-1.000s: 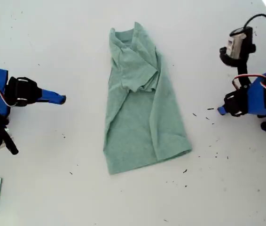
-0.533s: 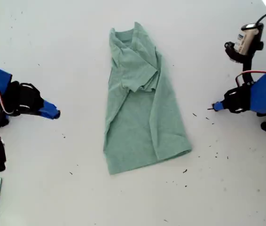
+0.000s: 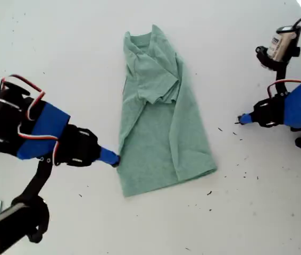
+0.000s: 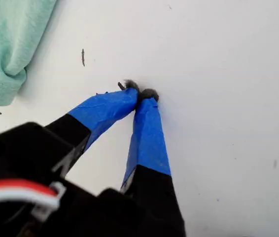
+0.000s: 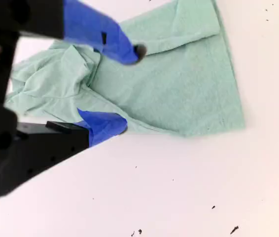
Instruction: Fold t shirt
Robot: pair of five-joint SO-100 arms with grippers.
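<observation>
Shirt: the pale mint-green knit t shirt (image 3: 160, 119) lies mid-surface, folded lengthwise into a narrow strip, one sleeve across its chest.
Surface: white surface (image 3: 230, 212), dotted with dark specks.
My first pincer (image 4: 140, 94): tips pressed together on bare surface, well apart from the shirt.
My second pincer (image 5: 124, 89): jaws spread, at the shirt's long edge.

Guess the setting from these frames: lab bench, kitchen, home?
Probably a robot lab or hobby bench: a plain white table flecked with dark debris, two small arms with exposed wiring, and a lone t shirt laid out as a test piece.
</observation>
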